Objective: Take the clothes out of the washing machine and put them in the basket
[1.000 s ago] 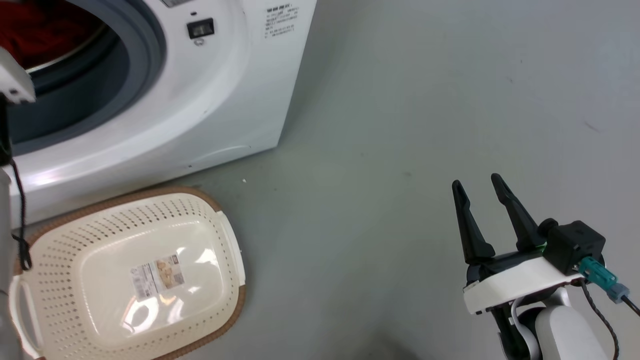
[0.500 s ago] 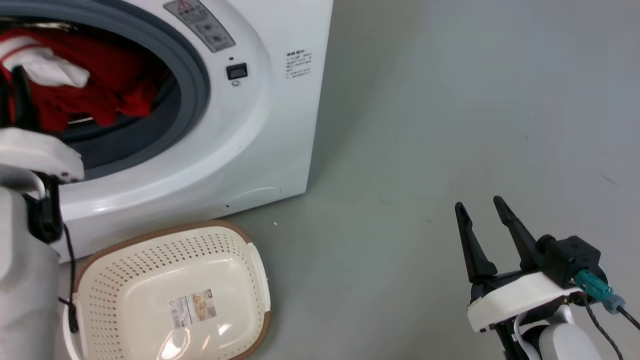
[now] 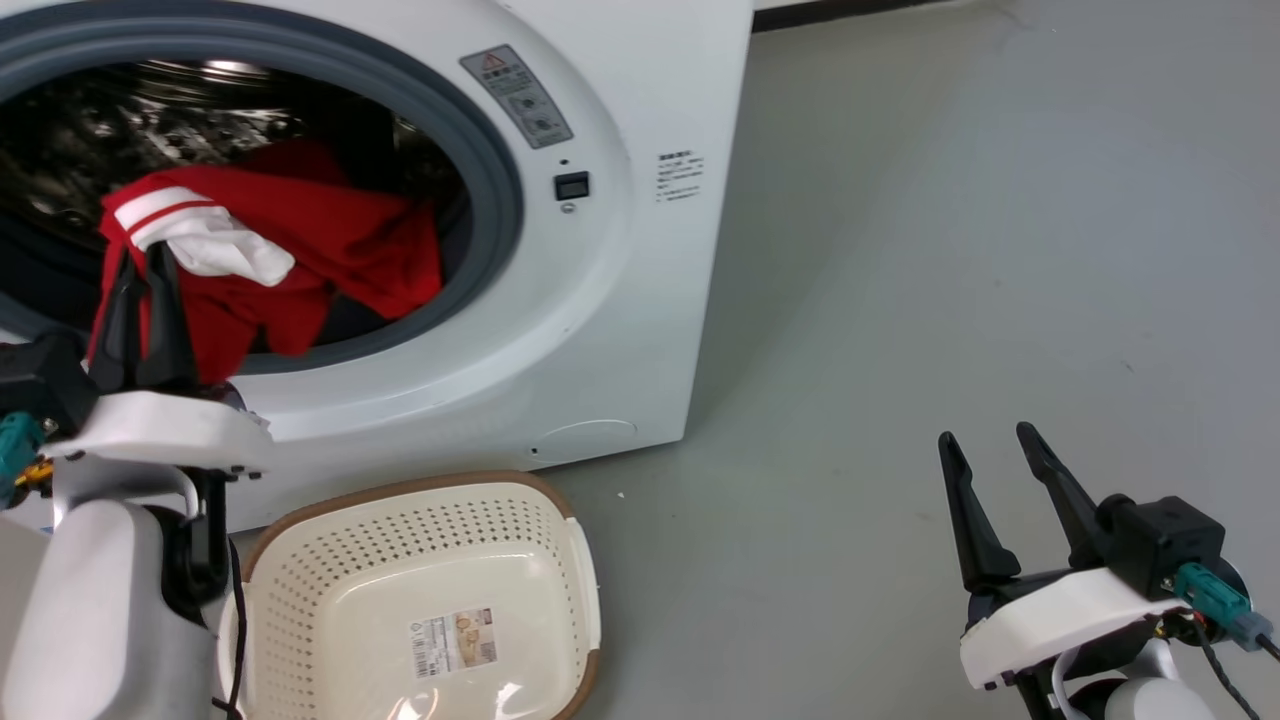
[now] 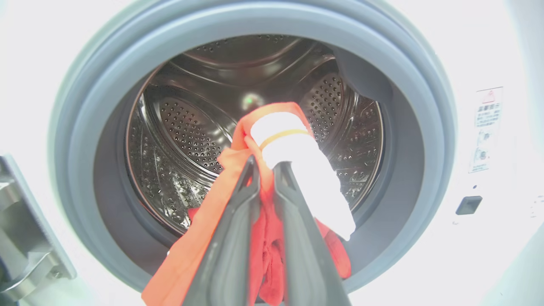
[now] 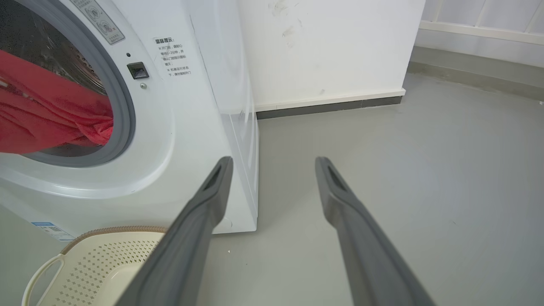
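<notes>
The red clothes (image 3: 330, 250) with a white part and striped band hang across the porthole of the white washing machine (image 3: 600, 300), partly out of the steel drum (image 4: 187, 136). My left gripper (image 3: 145, 262) is shut on the clothes (image 4: 263, 238) just in front of the grey rubber rim (image 4: 425, 127). Below it on the floor stands the cream basket (image 3: 330, 590) with a brown rim and nothing in it. Over the bare floor at the lower right my right gripper (image 3: 985, 440) is open, holding nothing. Its fingers (image 5: 212, 199) point toward the washing machine (image 5: 191, 127); the basket (image 5: 97, 263) shows at lower left.
Grey floor (image 3: 950, 250) spreads to the right of the washer. A white wall with a dark skirting board (image 5: 331, 106) stands behind it. Part of the metal door hinge (image 4: 21, 238) shows at the left of the porthole.
The head camera has tilted up, so more of the porthole shows. My left gripper has moved up with the clothes drawn out to the rim. The right gripper has stayed open.
</notes>
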